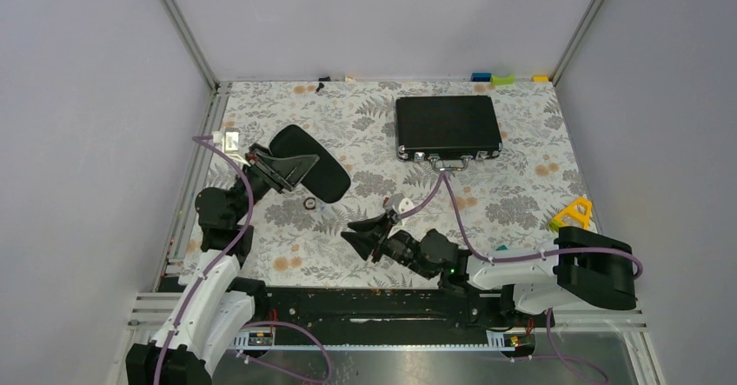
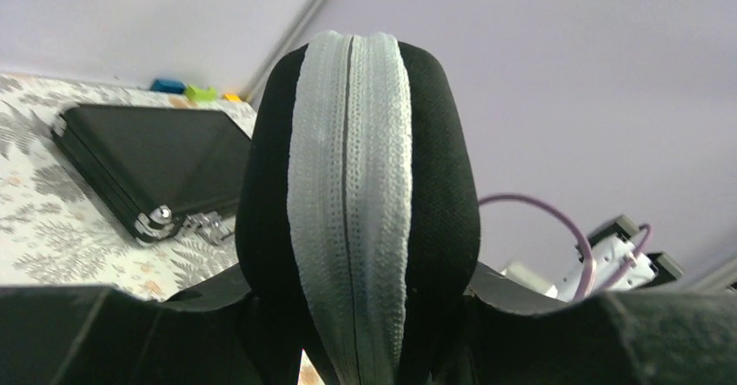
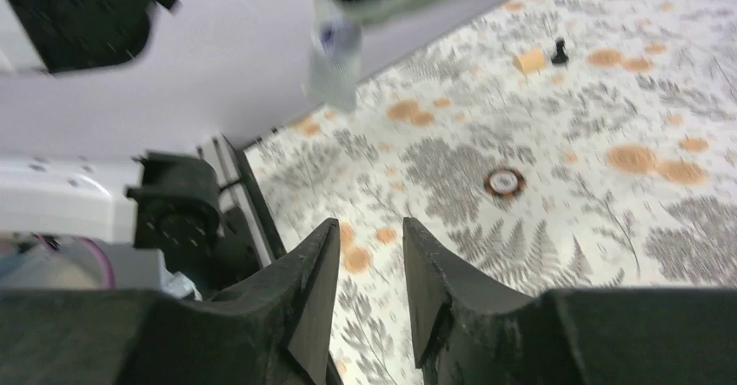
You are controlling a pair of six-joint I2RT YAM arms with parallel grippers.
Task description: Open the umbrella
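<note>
Light is flat and even from overhead, with soft shadows and no glare on the floral cloth (image 1: 521,185). My right wrist view is smeared, worst along its top edge, though the right gripper (image 3: 368,224) reads clear. My left wrist view shows the black case (image 2: 361,211) sharp, the background softer.

A black briefcase (image 1: 448,127) lies at one o'clock on the bench (image 1: 521,185). A black oval case (image 1: 310,162) is at nine o'clock, a yellow frame (image 1: 574,213) at three.

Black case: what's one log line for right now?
left gripper: shut on black case | right gripper: open, empty, over floral table | case zipper: closed where seen | umbrella: not in view
</note>
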